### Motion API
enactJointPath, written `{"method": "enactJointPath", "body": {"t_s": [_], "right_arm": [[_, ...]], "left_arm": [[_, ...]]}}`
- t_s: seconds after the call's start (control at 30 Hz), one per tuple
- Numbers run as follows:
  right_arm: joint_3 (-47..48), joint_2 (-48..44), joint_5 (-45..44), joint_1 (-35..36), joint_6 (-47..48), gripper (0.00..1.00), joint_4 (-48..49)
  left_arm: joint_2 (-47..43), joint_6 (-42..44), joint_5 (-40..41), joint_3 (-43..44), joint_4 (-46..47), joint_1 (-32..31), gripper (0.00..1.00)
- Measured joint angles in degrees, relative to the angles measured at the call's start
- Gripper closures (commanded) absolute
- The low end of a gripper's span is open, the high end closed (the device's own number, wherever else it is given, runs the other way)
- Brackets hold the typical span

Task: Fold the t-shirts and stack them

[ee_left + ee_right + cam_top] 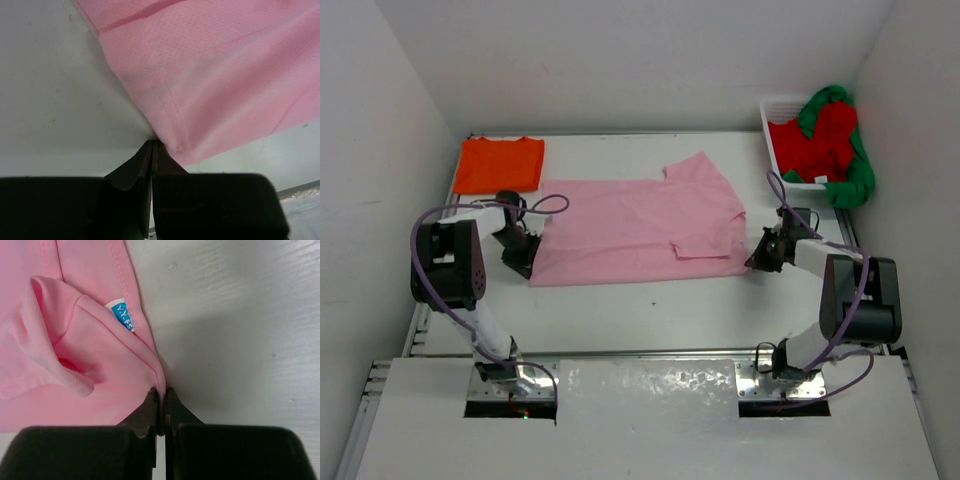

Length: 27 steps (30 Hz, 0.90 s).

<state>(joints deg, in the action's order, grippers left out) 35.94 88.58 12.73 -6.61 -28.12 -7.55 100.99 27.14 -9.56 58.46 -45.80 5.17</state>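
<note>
A pink t-shirt (635, 228) lies spread across the middle of the table. My left gripper (527, 262) is shut on its near left hem corner (172, 142). My right gripper (756, 258) is shut on the near right edge of the same pink t-shirt (100, 365), close to its blue label (122, 316). An orange t-shirt (500, 163) lies folded flat at the far left. A red t-shirt (817, 140) and a green t-shirt (852, 180) are bunched in the white basket (772, 108) at the far right.
White walls close in the table on the left, back and right. The green shirt hangs over the basket's right rim. A white board (650, 400) covers the near edge between the two arm bases.
</note>
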Motion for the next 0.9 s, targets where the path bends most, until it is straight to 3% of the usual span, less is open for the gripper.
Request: {"method": "enactJointPath", "body": {"t_s": [0.17,0.37,0.43,0.63,0.7,0.8,0.9], "right_arm": [[-3.1,-4.2,-0.7,0.0,-0.5,1.00,-2.5],[-11.7,-21.2,-5.7,0.1,-1.8,0.99,-13.9],[-13.8,-26.0,-6.7,0.1,-2.3,0.91,-16.2],[-16.6,-30.3,-7.8,0.1,-3.3,0.87,-22.6],[-16.6,-30.2,-7.9,0.1,-3.2,0.88,-22.6],[-16.2,-29.2,-7.8,0.1,-3.1,0.88,-22.6],[-15.8,-28.5,-7.8,0.1,-2.9,0.89,-22.6]], "left_arm": [[-1.2,0.9,-0.7,-1.3,0.8,0.0,1.00],[-6.8,3.3,3.3,-8.2,-1.0,0.1,1.00],[-8.0,4.2,4.3,-9.8,-2.9,0.1,0.92],[-8.3,5.5,4.6,-11.3,-6.3,0.1,0.86],[-8.3,5.7,4.2,-10.3,-7.3,0.1,0.77],[-8.8,6.4,1.0,-5.0,-10.9,0.4,0.48],[-10.4,6.3,-4.0,2.2,-10.9,0.5,0.39]]}}
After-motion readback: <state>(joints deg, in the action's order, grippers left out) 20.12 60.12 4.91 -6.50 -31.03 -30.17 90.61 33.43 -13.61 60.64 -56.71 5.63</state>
